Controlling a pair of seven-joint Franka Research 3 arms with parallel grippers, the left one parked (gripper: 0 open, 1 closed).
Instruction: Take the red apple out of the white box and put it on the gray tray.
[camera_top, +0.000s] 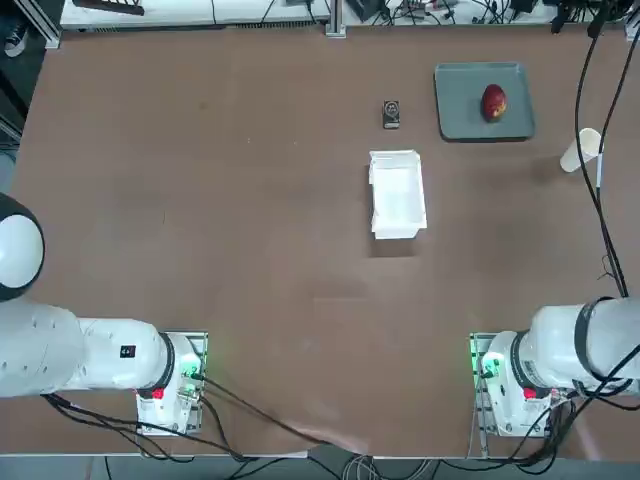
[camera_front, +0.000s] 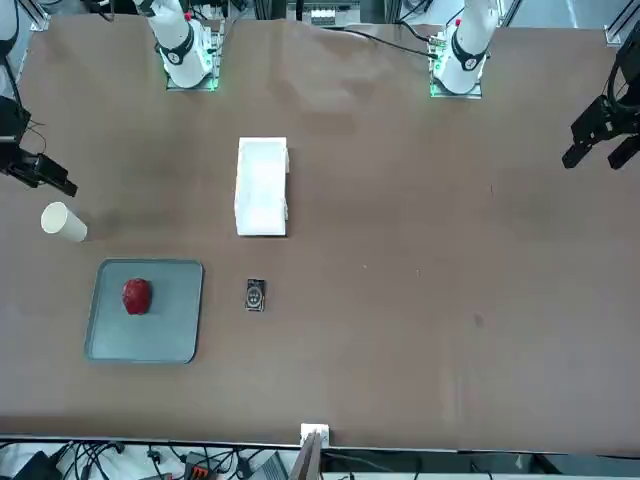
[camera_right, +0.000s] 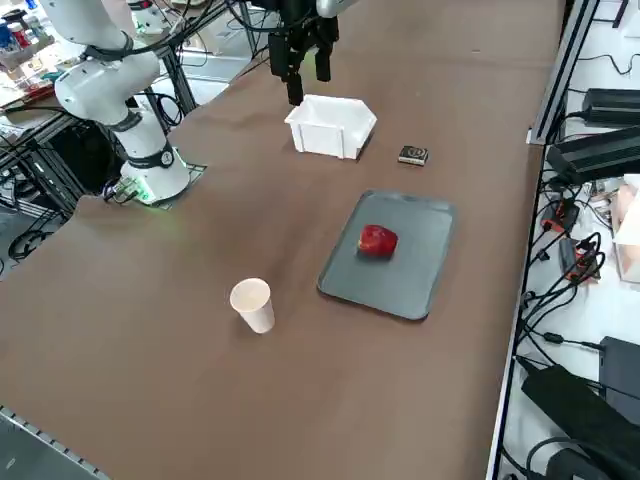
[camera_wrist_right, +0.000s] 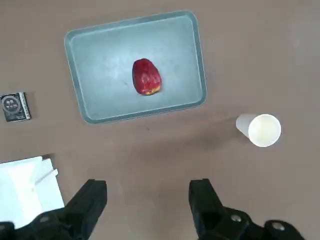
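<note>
The red apple (camera_top: 494, 102) (camera_wrist_right: 146, 77) lies on the gray tray (camera_top: 460, 100) (camera_wrist_right: 100, 60), near its middle. Closer to the arms stands the white box (camera_top: 397, 195) (camera_right: 330, 125), its inside showing nothing but white. My right gripper (camera_wrist_right: 148, 187) (camera_right: 308, 80) hangs high above the table, open, with nothing between its fingers. In the wrist view it is over bare table, between the box (camera_wrist_right: 25, 190) and the paper cup, well back from the tray. It touches neither apple nor box.
A pale paper cup (camera_top: 581, 150) (camera_wrist_right: 260, 130) stands upright to the right of the tray. A small black square item (camera_top: 391, 114) (camera_wrist_right: 14, 107) sits between box and tray. Cables trail past the table's right edge.
</note>
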